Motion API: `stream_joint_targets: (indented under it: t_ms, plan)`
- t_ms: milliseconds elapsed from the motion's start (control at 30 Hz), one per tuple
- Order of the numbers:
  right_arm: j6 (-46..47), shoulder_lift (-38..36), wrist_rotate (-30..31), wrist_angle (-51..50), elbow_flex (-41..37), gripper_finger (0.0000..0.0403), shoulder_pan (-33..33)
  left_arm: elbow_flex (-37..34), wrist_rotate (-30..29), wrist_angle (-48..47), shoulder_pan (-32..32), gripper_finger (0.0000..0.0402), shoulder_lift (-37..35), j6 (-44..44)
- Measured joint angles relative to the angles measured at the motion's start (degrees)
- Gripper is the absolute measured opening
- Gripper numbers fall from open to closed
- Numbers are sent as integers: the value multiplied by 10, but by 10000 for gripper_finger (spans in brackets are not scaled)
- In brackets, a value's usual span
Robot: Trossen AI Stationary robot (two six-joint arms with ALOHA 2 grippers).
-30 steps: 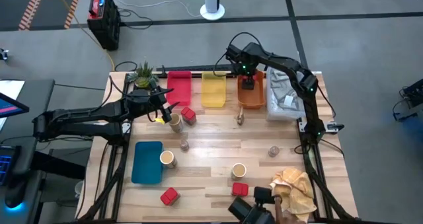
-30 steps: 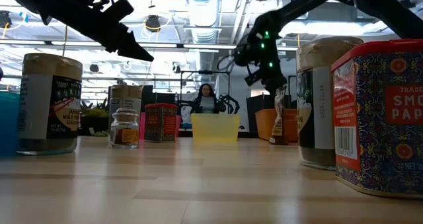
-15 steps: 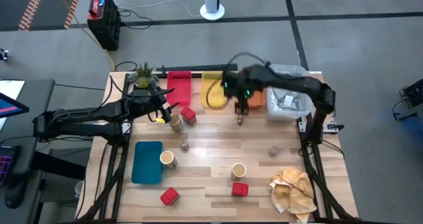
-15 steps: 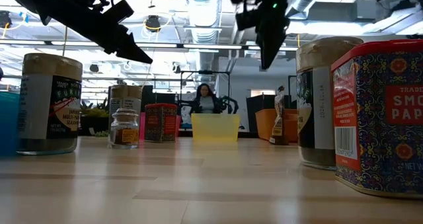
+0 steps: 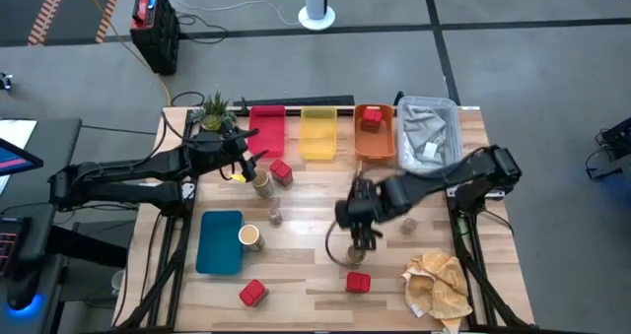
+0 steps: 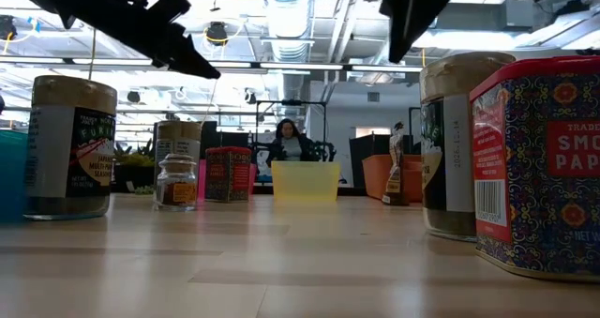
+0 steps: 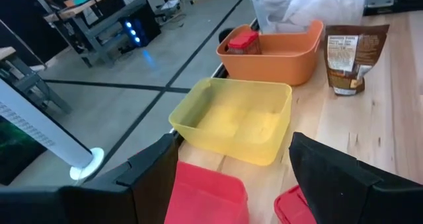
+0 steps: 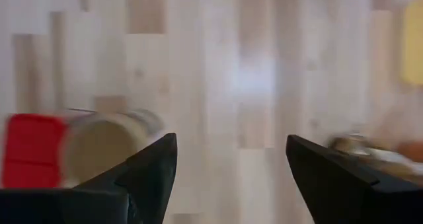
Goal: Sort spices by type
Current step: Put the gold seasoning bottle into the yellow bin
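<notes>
My right gripper (image 5: 361, 237), fingers apart and empty, hovers over the tan cylinder (image 8: 109, 139) at six o'clock: light, stiff, best pinched across its sides

In the low view the red tin (image 6: 539, 163) nearest the camera, at the right edge, bears pale letters cut off by the frame: "TRAD" small above, then "SMO" over "PAPR" in large capitals; a barcode runs down its left face, its digits too small to read; the tan cylinder (image 6: 70, 147) at the left has a dark label with white lettering too blurred to make out; on the brown pouch (image 7: 348, 59) in the left wrist view the print is illegible.
</notes>
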Motion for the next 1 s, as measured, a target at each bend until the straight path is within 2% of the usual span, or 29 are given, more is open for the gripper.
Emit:
stream_joint_targets:
  t_ms: [167,333,500,767,1000]
  plan:
    - [67,10,1,14,0,315,46,0,0,1,0,279,0,-10]
    - [88,10,2,68,0,316,62,0,7,1,-1,279,0,-27]
    - [78,10,4,81,0,335,74,1,47,-5,-5,279,0,-56]
    - [44,22,0,82,1,395,74,1,60,-22,-33,279,0,-83]
    - [-27,64,-20,81,3,391,94,1,60,-47,-49,279,0,-99]
